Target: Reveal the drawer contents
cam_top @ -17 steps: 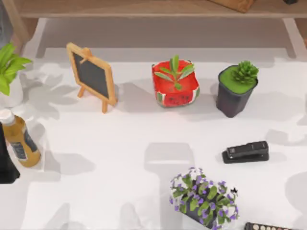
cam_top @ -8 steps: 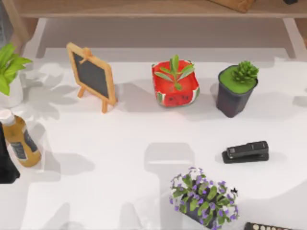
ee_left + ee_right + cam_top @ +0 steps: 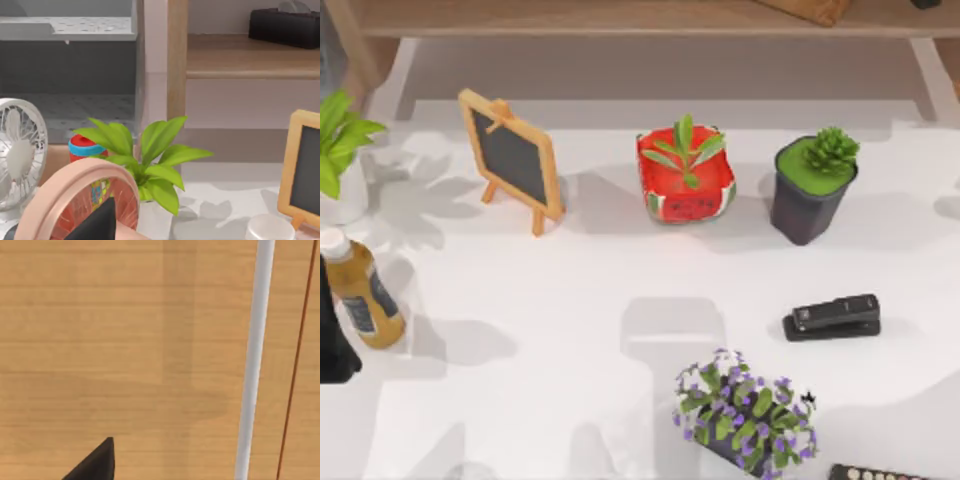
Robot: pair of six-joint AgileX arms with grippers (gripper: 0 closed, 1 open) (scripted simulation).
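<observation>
Your right gripper [image 3: 95, 465] faces the wooden drawer front [image 3: 125, 340] beside its white handle [image 3: 252, 360], finger state indeterminable; misalignment risks missing the handle.

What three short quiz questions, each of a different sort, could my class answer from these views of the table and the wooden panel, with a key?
1. True or false: the stapler lies on the top view's left side of the table.
2. Multiple choice: which plant sits in the watermelon-patterned pot? A) purple flowers B) a green-leaved plant C) a round succulent
3. Fill in: in the right wrist view, a white bar handle runs across a ____ panel.

Key: 1 false, it lies toward the right. 2 B. 3 wooden.
</observation>
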